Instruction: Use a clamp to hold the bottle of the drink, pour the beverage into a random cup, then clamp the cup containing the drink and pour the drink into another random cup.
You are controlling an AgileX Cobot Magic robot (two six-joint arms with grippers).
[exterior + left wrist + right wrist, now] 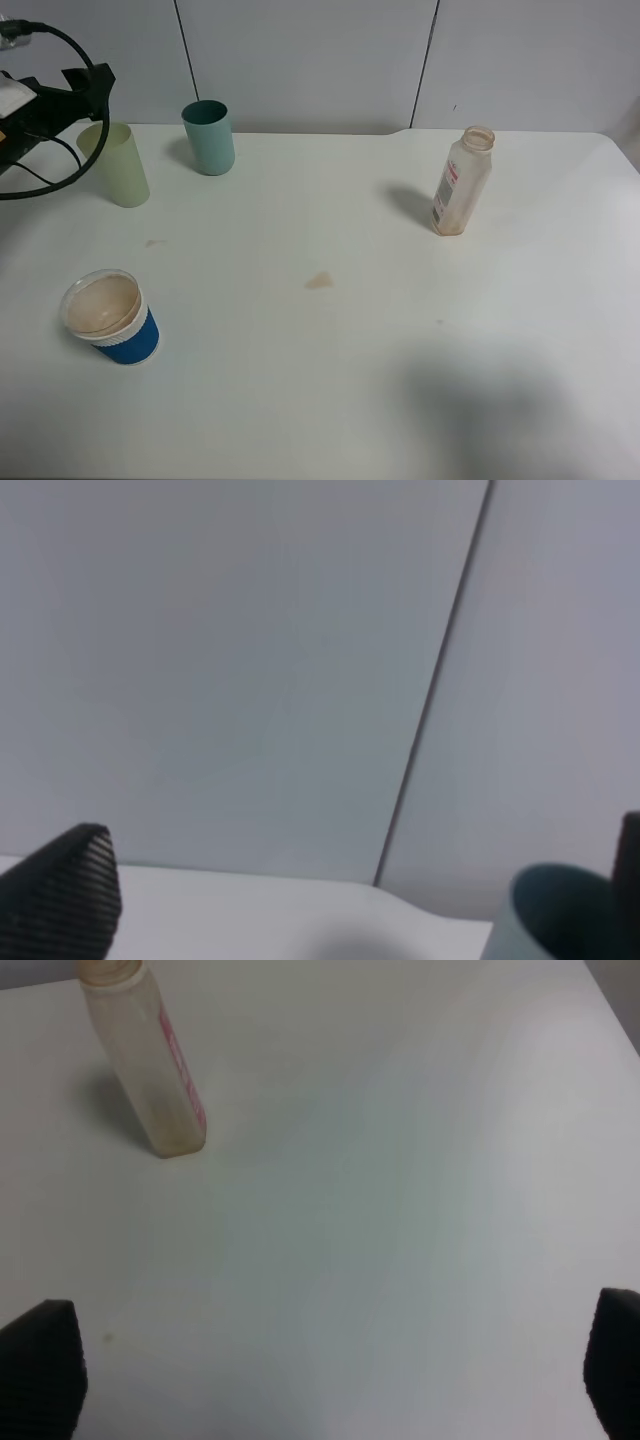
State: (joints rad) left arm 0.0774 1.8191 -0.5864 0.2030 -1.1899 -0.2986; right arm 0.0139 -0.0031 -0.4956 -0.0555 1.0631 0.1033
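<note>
Pale yellow-green cup [116, 165] stands at the surface's [330, 380] far left corner, just beside the raised left hand [350, 910], fingers spread.

Bottle [462, 182] stood upright, uncapped, nearly empty, pink-red label, right rear of table. Pale yellow-green tumbler [117, 166] upright at left rear. Teal tumbler [209, 137] upright just beside it, apart, darker green inside. Contents not visible.

Two tumblers [117, 165] side by side rear left, sleeved cup [110, 317] front left, bottle [462, 182] rear right
</note>
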